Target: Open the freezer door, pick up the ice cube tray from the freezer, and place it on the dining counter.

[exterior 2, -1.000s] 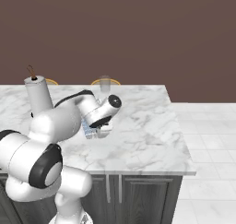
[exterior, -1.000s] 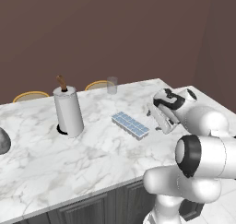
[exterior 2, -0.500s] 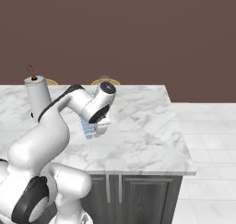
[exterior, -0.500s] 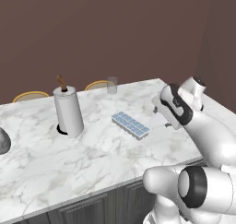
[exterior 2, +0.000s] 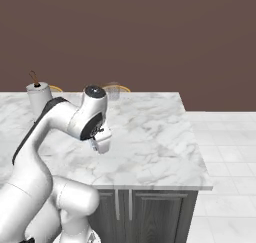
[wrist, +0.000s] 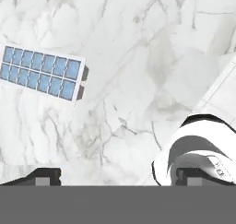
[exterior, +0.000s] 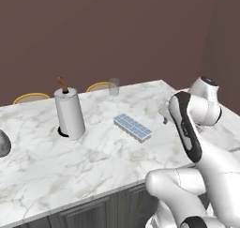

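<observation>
I see the ice cube tray (exterior: pixel 133 127) lying flat on the marble desk (exterior: pixel 108 161), near its middle, between the paper towel roll (exterior: pixel 69 112) and my arm. The gripper (wrist: pixel 119 176) has its jaws spread wide, holding nothing, above bare marble and well apart from the tray. A glass (exterior: pixel 114 86) stands at the far edge.

Dining counter (exterior: pixel 108 156): wide bare marble across the front and right side, free to pass. Obstacles: ice cube tray (exterior: pixel 133 127) flat near the middle, low, easy to clear from above. Paper towel roll (exterior: pixel 70 112) stands upright, left of the tray, well apart, tallest thing on the slab. Glass (exterior: pixel 114 86) at the far edge. 2 chair backs (exterior: pixel 31 98) behind the far edge. Dark round object (exterior: pixel 3 143) at the left edge. Gripper (wrist: pixel 117 177), jaws wide apart, above bare marble beside the tray.
</observation>
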Controlling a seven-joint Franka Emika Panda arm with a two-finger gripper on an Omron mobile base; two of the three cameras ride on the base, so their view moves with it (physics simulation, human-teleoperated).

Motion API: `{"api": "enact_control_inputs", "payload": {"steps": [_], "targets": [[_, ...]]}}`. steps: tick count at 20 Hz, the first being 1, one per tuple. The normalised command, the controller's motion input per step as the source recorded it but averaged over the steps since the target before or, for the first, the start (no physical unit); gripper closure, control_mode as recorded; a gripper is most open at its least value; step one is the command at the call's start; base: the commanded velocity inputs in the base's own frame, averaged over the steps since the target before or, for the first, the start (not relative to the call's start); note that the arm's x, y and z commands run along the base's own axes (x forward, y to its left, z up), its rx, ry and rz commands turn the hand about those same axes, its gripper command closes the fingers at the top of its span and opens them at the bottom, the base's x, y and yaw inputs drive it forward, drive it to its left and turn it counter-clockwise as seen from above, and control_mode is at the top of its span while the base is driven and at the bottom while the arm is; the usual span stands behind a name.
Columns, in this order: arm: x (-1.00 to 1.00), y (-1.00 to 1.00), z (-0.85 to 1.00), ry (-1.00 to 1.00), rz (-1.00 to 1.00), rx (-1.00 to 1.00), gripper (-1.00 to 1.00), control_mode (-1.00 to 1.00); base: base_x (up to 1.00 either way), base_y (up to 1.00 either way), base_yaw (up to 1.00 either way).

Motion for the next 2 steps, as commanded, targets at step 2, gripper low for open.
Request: {"api": "enact_control_inputs", "payload": {"steps": [2], "targets": [[-1.00, 0.03, 0.30, 0.00, 0.23, -0.17, -1.00, -1.00, 0.00, 0.00, 0.00]]}}
